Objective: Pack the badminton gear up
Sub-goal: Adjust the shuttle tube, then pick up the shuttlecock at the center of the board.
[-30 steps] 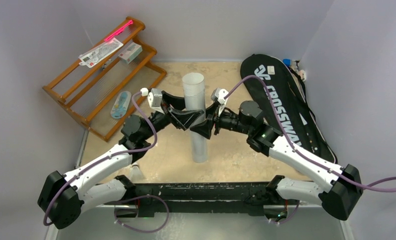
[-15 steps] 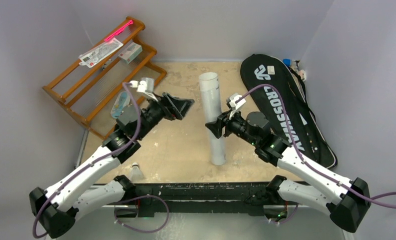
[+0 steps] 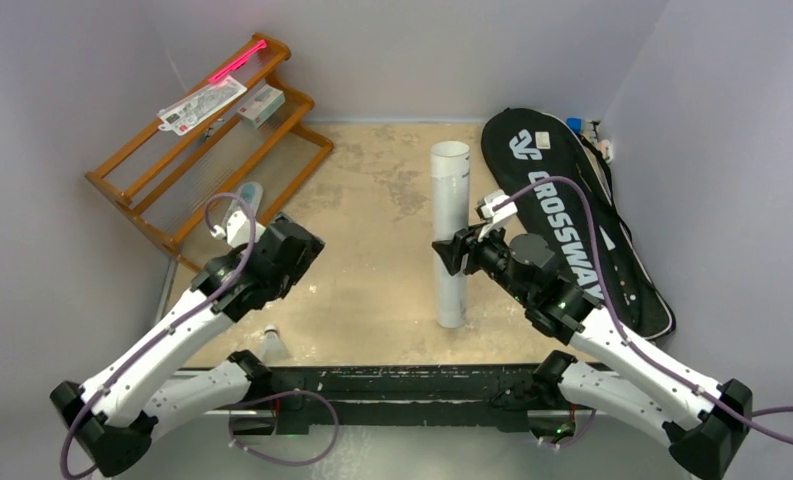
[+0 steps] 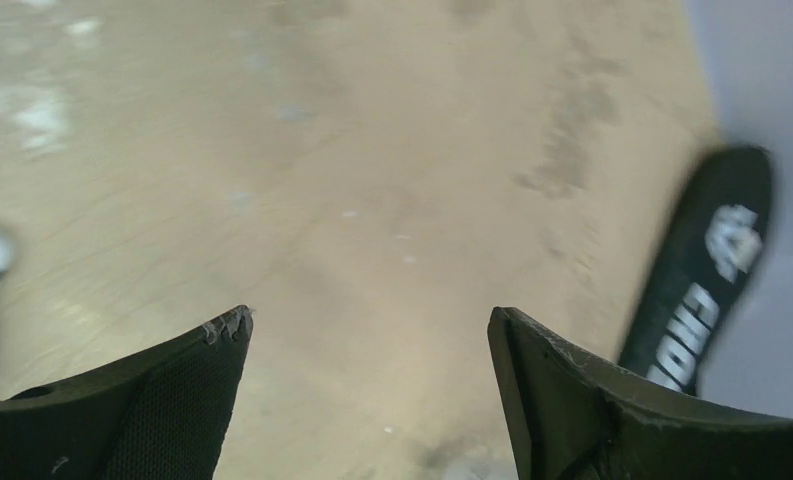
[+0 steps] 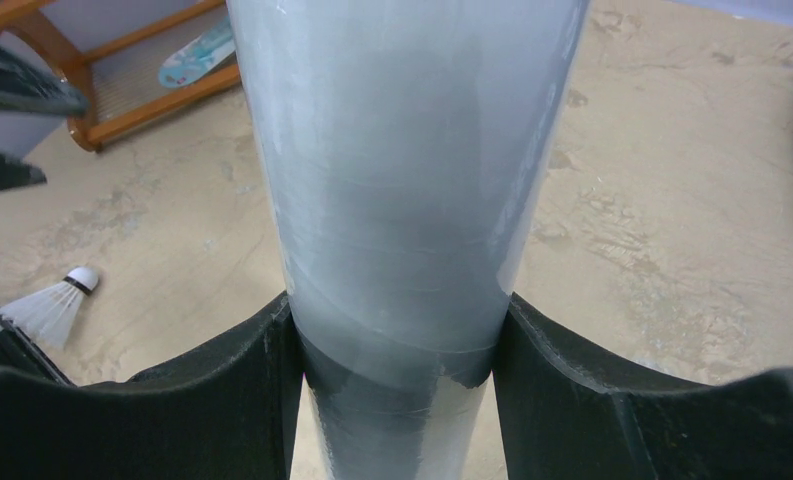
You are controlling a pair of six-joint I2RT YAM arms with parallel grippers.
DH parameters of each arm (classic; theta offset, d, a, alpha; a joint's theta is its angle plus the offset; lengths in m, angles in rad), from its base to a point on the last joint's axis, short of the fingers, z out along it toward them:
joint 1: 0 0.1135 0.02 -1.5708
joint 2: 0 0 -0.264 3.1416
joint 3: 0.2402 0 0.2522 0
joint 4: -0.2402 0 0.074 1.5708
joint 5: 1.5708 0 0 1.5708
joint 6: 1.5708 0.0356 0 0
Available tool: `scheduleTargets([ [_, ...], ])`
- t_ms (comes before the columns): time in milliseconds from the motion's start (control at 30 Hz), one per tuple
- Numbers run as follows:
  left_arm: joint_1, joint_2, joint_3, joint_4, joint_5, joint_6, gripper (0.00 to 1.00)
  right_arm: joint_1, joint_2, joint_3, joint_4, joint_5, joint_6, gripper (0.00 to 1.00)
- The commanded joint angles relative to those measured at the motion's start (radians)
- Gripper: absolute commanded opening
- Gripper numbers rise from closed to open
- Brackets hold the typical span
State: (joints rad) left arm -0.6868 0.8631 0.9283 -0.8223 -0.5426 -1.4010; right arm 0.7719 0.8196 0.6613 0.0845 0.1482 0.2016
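Observation:
My right gripper [image 3: 450, 252] is shut on the long white-silver tube [image 3: 449, 230] and holds it about halfway along its length; in the right wrist view the tube [image 5: 412, 180] fills the gap of the gripper [image 5: 397, 330]. My left gripper [image 4: 369, 330] is open and empty over bare table; in the top view its fingers are hidden under the left wrist [image 3: 277, 262]. A white shuttlecock [image 3: 274, 343] lies near the front edge, also in the right wrist view [image 5: 50, 305]. A black racket bag [image 3: 572, 220] with white lettering lies at the right, also in the left wrist view [image 4: 707, 260].
An orange wooden rack [image 3: 207, 150] stands at the back left with a white carton [image 3: 260, 104], a pink-edged card [image 3: 204, 102] and a pale blue oval item [image 3: 242, 207]. Grey walls close in on three sides. A black rail [image 3: 402, 385] runs along the front edge.
My left gripper let go of the tube and drew back left and toward me. My right gripper carried the tube to the right, toward the bag.

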Motion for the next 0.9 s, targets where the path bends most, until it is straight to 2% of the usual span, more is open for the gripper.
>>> scheduleTargets([
  [0,0.003,0.128,0.128,-0.525,-0.097,-0.413,0.87,0.003,-0.049,0.001,0.050,0.014,0.017,0.41],
  [133,0.002,0.188,0.151,-0.613,-0.014,-0.482,0.88,0.002,-0.092,-0.012,0.052,0.003,0.031,0.41],
  [300,0.003,0.119,0.076,-0.565,0.082,-0.513,0.89,0.002,-0.138,-0.036,0.061,-0.018,0.052,0.41],
  [467,0.019,0.062,-0.048,-0.528,0.047,-0.476,0.90,0.002,-0.171,-0.045,0.059,-0.039,0.070,0.42],
  [533,0.047,0.124,-0.018,-0.556,0.036,-0.395,0.90,0.003,-0.189,-0.049,0.055,-0.046,0.076,0.42],
  [633,0.105,0.287,0.065,-0.538,0.045,-0.139,0.90,0.003,-0.218,-0.057,0.055,-0.047,0.083,0.42],
  [700,0.108,0.374,0.086,-0.459,0.079,0.051,0.90,0.002,-0.234,-0.061,0.055,-0.051,0.086,0.43],
  [767,0.108,0.421,0.047,-0.317,0.175,0.235,0.88,0.003,-0.247,-0.062,0.052,-0.053,0.089,0.43],
  [867,0.124,0.484,-0.007,-0.316,0.181,0.218,0.86,0.003,-0.269,-0.063,0.047,-0.048,0.088,0.43],
])
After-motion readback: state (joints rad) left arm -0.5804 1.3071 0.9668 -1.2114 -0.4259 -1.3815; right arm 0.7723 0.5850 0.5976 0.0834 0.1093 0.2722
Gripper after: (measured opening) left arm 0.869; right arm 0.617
